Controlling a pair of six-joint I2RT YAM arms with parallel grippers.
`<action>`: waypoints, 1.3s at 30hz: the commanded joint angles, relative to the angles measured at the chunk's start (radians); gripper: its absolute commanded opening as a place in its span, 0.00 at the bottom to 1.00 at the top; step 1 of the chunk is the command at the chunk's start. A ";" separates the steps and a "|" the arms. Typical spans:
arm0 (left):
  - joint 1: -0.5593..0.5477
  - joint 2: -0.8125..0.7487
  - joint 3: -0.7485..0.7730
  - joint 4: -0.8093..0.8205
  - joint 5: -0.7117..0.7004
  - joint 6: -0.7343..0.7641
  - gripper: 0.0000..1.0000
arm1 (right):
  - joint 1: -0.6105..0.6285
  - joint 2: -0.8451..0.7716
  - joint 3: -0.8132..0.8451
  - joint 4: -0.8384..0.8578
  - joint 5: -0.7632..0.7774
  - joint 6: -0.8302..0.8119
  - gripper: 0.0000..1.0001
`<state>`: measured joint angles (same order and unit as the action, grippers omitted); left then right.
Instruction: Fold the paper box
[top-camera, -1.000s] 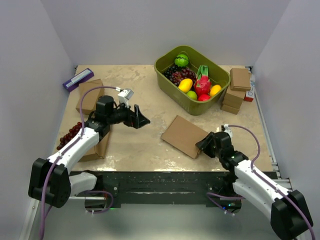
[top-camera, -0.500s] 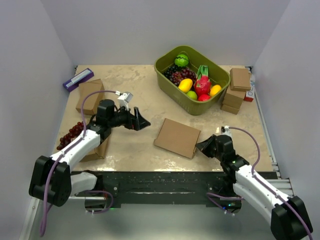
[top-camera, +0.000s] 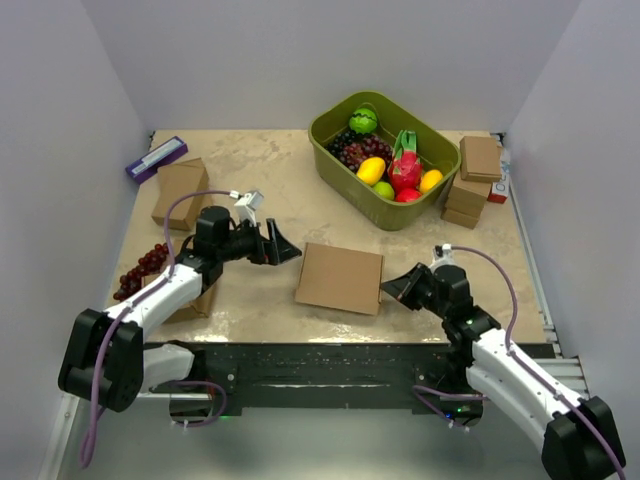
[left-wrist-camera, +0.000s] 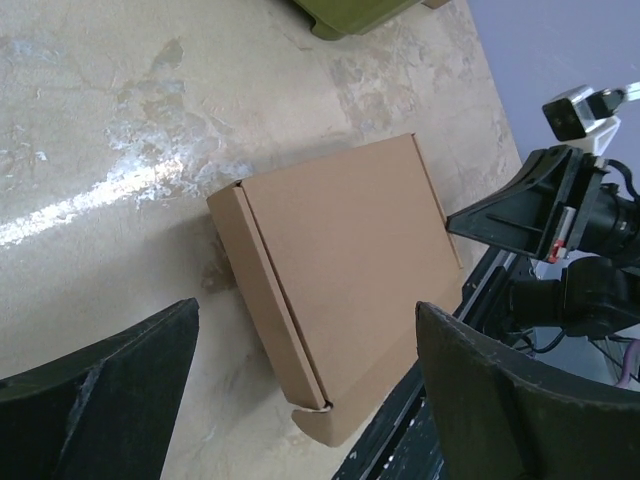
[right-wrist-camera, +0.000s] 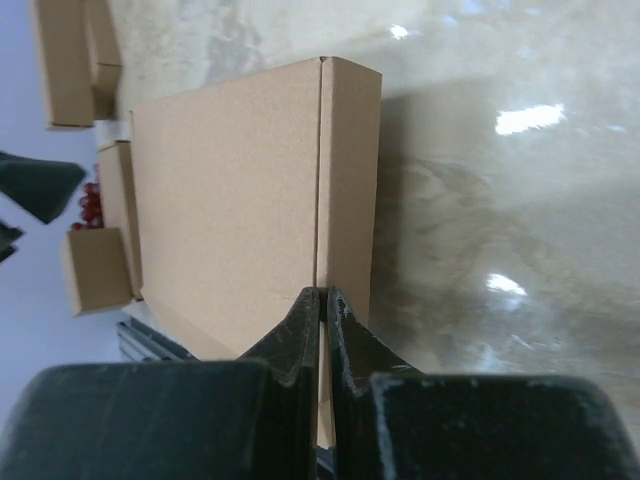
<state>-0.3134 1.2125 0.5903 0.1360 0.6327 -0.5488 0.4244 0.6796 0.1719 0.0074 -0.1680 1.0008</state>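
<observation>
A: Where is the paper box (top-camera: 340, 278)?

B: It lies flat on the surface (top-camera: 270, 180), between the two end effectors. The left end effector (top-camera: 285, 247) is just off the box's far-left corner, and the right end effector (top-camera: 386, 291) is at its right edge.

A: State of each?

B: The left one is spread wide, hovering and holding nothing. The right one has its fingers pressed together, with the tips against the box's side wall.

A: Why pressed together at the edge?

B: My reading is that it is a blunt pusher. Closed tips can nudge or steady a thin wall without slipping under it. The spread left one faces the opposite side, probably to catch or brace the box.

A: What does the overhead view miss?

B: From above, the box is only a plain brown rectangle. The left wrist view shows a narrow side panel along the edge nearest that end effector, with a crease and a small rounded tab at one corner. The right wrist view shows a seam running straight to the closed tips. I cannot tell from it whether a sliver of cardboard is caught between them, since the gap is too thin.

A: And what do the wrist views miss?

B: The layout. Only the overhead view shows both arms flanking the box.
</observation>
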 joint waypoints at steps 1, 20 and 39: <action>0.014 -0.018 0.008 -0.012 -0.013 -0.008 0.94 | 0.001 -0.026 0.086 0.002 -0.060 -0.034 0.00; 0.019 0.004 -0.056 -0.041 -0.153 -0.003 0.93 | 0.005 0.106 0.138 -0.060 -0.004 -0.228 0.38; 0.022 0.048 0.032 -0.185 -0.059 0.135 0.94 | 0.142 0.478 0.126 0.298 -0.025 -0.140 0.52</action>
<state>-0.3008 1.2678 0.5930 -0.0326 0.5510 -0.4549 0.5610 1.1088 0.2718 0.1787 -0.1715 0.8368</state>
